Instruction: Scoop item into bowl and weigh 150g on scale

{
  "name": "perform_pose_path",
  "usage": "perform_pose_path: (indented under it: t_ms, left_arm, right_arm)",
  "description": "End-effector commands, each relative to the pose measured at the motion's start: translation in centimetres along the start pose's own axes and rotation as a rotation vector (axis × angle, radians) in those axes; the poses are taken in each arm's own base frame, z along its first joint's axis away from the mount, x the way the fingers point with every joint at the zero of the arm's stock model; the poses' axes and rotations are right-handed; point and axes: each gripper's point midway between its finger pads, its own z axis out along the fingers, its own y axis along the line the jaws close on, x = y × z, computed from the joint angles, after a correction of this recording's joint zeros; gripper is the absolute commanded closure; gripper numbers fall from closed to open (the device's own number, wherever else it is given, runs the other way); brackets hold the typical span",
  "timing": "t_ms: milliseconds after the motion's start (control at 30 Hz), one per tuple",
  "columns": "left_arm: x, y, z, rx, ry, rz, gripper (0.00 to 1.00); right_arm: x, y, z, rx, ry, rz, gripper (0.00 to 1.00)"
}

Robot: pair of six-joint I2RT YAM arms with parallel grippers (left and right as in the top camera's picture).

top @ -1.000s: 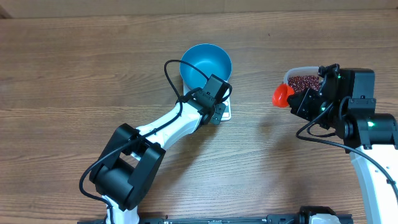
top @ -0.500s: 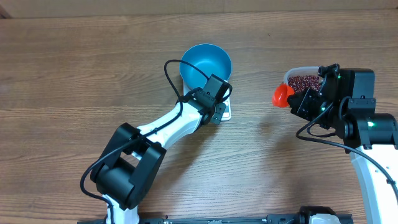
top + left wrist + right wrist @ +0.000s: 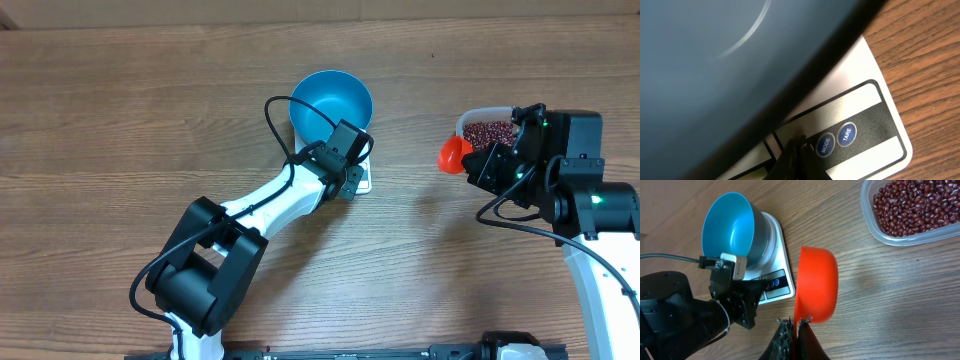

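Nothing is moving since the earlier frame: both arms are keeping their poses over the bench (image 3: 120, 100).

The blue bowl (image 3: 331, 103) is sitting, apparently empty, on the white scale (image 3: 880, 125) at mid-bench. The left fingers (image 3: 790, 162) are pressed together on nothing, their tip resting just beside the MODE button (image 3: 825, 145). At the right the clear tub (image 3: 900, 239) is holding the beans (image 3: 912, 205). The right fingers (image 3: 790, 340) are clamping shut on the edge of the orange scoop (image 3: 815, 285), which is hanging tilted between tub and scale. The beans are likely hard, light and free-rolling, so pinching is hopeless; they need carrying in the scoop, kept level.
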Motion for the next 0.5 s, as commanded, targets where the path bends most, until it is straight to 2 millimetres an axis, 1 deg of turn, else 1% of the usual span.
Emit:
perform_pose_path:
  t_ms: [0, 467]
  left_arm:
    - [1.74, -0.55, 1.31, 0.016, 0.055, 0.003, 0.96]
    - [1.88, -0.98, 1.44, 0.036, 0.06, 0.019, 0.96]
  right_arm:
    - [-0.94, 0.38, -0.69, -0.002, -0.03, -0.007, 0.96]
    - [-0.9, 0.25, -0.69, 0.006, -0.029, -0.005, 0.96]
